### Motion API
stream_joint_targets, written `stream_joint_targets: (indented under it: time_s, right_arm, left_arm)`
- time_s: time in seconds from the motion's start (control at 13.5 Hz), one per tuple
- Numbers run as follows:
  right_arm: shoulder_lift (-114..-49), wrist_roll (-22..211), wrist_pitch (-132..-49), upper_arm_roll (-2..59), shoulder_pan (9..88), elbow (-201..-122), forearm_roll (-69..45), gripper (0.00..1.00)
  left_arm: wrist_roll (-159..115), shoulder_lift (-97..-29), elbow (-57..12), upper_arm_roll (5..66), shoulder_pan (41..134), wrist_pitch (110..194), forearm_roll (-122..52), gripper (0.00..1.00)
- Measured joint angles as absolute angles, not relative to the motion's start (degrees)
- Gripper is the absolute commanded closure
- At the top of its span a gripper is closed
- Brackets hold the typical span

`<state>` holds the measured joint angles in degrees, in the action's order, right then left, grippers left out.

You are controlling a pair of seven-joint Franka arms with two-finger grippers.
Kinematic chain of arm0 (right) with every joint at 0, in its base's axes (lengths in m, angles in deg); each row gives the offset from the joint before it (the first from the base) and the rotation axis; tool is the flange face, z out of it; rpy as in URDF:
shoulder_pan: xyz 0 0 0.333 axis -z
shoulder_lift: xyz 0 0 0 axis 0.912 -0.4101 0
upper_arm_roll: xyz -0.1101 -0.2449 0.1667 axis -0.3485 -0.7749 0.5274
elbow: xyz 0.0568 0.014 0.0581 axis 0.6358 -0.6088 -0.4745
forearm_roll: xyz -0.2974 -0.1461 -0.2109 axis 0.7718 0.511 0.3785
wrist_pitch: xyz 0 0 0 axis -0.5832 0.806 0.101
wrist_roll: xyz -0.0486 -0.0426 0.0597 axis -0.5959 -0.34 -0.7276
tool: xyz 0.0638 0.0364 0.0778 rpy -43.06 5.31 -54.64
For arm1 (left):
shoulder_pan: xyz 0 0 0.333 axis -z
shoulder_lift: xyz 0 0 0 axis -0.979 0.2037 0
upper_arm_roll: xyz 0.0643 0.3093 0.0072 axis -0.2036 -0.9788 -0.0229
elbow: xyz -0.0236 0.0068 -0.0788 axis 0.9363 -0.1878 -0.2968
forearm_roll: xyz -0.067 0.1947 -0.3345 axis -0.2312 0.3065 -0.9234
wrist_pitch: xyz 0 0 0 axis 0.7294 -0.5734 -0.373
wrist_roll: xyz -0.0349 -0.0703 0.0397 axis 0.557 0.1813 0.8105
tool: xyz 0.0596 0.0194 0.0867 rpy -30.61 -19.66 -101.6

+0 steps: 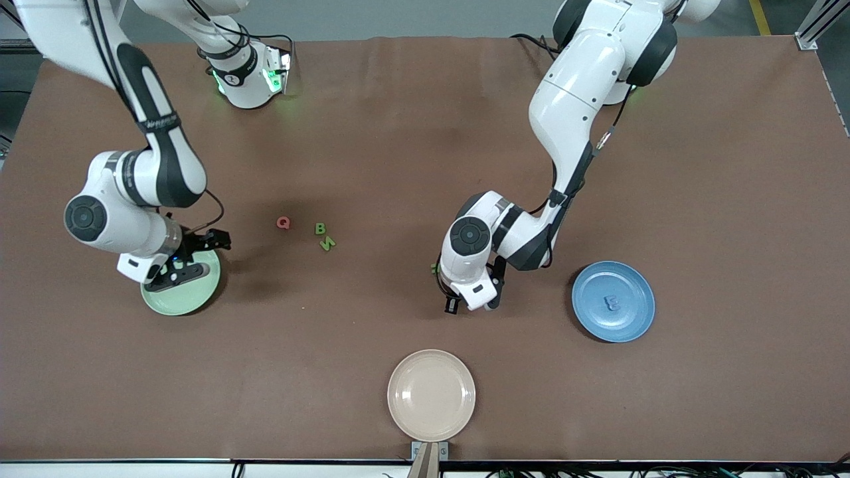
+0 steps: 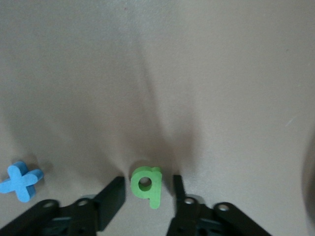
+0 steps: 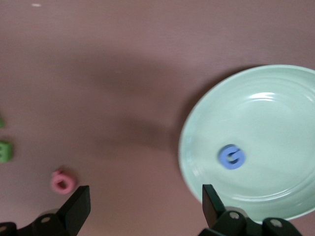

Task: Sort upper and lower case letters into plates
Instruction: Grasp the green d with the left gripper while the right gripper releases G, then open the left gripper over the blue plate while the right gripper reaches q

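Green and blue plates (image 1: 199, 302), one letter (image 1: 611, 304) each.

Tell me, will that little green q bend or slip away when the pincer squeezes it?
The green q looks thick and chunky, so it is probably stiff enough to hold its shape. It seems small and foam-like, so likely very light. It lies flat on the table between the left pincer's fingers, so it should not roll, though it could twist.

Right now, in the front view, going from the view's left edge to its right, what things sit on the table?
Green plate → pink Q → green B → another green letter → cream plate → blue plate.
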<state>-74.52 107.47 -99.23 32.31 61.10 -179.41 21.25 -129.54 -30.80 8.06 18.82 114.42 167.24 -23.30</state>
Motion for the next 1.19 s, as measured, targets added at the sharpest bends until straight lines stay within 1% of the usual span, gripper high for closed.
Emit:
stream_joint_targets:
  time_s: [0.15, 0.3, 0.45, 0.67, 0.89, 1.04, 1.19]
  right_arm:
    - [-71.85, 105.86, -96.99, 32.43, 58.18, -179.98, 21.25, 0.00]
    - [-71.25, 105.49, -97.35, 32.51, 55.83, -181.73, 21.25, 0.00]
    - [-71.26, 104.82, -98.72, 32.56, 54.07, -183.81, 21.25, 0.00]
    - [-71.25, 104.57, -104.91, 32.62, 52.63, -188.04, 21.24, 0.00]
    - [-71.26, 104.39, -111.21, 32.65, 51.16, -193.13, 21.22, 0.00]
    - [-71.25, 103.86, -114.98, 32.68, 50.10, -195.78, 21.21, 0.00]
    - [-71.25, 102.00, -118.15, 32.71, 48.49, -198.14, 21.21, 0.00]
  left_arm:
    - [-126.37, -30.80, 8.30, 18.68, 114.40, 166.77, -23.31, 1.00]
    - [-123.80, -30.81, 8.65, 17.70, 114.37, 165.52, -23.31, 1.00]
    - [-119.04, -31.18, 8.91, 15.21, 113.99, 163.99, -23.28, 1.00]
    - [-108.02, -32.66, 8.88, 11.55, 112.04, 160.28, -23.27, 1.00]
    - [-97.64, -35.97, 8.68, 9.54, 108.85, 153.28, -23.25, 1.00]
    - [-90.67, -39.75, 6.06, 9.37, 105.73, 150.89, -23.00, 1.00]
    - [-85.45, -44.28, 0.17, 9.37, 103.14, 150.99, -21.11, 0.98]
